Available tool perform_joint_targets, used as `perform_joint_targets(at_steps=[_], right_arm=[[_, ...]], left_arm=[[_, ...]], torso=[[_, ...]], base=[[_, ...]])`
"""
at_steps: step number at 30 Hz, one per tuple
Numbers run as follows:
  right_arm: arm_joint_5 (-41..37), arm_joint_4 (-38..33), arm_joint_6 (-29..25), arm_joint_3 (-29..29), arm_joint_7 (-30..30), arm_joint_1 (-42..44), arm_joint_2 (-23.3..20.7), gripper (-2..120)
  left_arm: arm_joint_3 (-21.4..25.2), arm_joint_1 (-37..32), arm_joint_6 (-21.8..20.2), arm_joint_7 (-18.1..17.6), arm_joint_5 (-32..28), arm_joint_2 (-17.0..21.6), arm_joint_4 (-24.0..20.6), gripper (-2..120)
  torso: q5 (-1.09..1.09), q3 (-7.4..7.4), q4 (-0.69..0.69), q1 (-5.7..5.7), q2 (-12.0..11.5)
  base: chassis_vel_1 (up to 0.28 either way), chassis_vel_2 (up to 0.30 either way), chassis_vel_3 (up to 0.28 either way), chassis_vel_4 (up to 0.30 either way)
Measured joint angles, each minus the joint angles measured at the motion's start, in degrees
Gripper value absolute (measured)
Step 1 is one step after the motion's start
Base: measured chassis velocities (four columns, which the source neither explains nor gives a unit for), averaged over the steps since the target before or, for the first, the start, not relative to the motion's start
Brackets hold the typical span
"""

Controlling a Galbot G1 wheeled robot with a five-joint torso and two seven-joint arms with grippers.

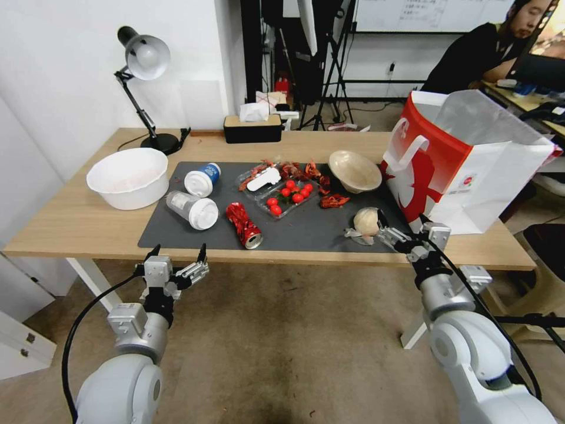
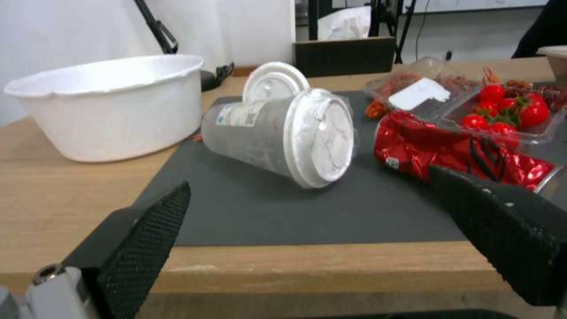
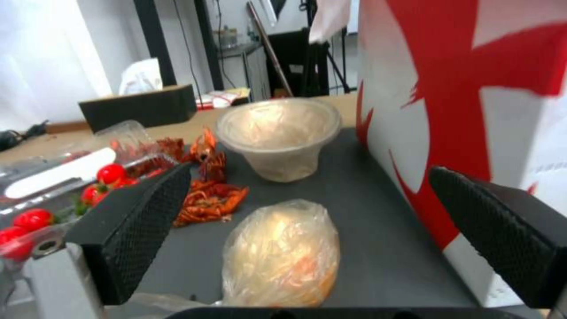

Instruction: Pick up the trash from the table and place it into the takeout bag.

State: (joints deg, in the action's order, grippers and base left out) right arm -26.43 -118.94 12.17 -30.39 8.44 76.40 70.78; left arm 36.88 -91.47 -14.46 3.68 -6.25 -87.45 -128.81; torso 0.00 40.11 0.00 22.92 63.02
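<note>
On the table's dark mat lie a crushed red can, a clear lidded cup on its side, a blue-white cup behind it, a beige bowl and a plastic-wrapped lump. The red-and-white takeout bag stands at the right end. My right gripper is open just short of the lump, beside the bag. My left gripper hangs open before the table's front edge, facing the clear cup and can.
A large white bowl sits at the left. A clear tray of cherry tomatoes and red crayfish shells lie mid-mat. A desk lamp and a dark tissue box stand along the far edge.
</note>
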Motion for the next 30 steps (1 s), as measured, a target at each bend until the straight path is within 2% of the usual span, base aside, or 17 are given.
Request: perform_joint_targets(at_steps=[11,18,25,30], right_arm=[[-0.92,8.81,1.16,5.72,2.45,-6.42,-1.36,100],[-1.49,11.16,1.96,7.38,3.08,-8.73,-1.21,97],[-1.51,12.52,2.28,8.14,3.38,-9.86,-1.10,86],[-1.41,12.85,3.02,8.33,3.76,-10.14,-1.04,69]], left_arm=[[0.32,-0.72,1.90,0.01,1.22,-0.45,0.04,100],[0.60,-0.91,2.79,0.00,1.59,-0.71,0.30,100],[0.68,-1.10,3.99,-0.09,2.15,-0.99,0.79,100],[0.74,-1.28,4.88,-0.25,2.53,-1.13,0.94,100]], torso=[[-0.01,0.00,0.00,0.00,0.00],[0.00,0.00,0.00,0.00,0.00],[0.00,-0.01,0.00,0.00,0.00],[0.00,-0.01,0.00,0.00,0.01]], base=[[0.000,0.000,0.000,0.000],[0.000,0.000,0.000,0.000],[0.000,0.000,0.000,0.000],[0.000,0.000,0.000,0.000]])
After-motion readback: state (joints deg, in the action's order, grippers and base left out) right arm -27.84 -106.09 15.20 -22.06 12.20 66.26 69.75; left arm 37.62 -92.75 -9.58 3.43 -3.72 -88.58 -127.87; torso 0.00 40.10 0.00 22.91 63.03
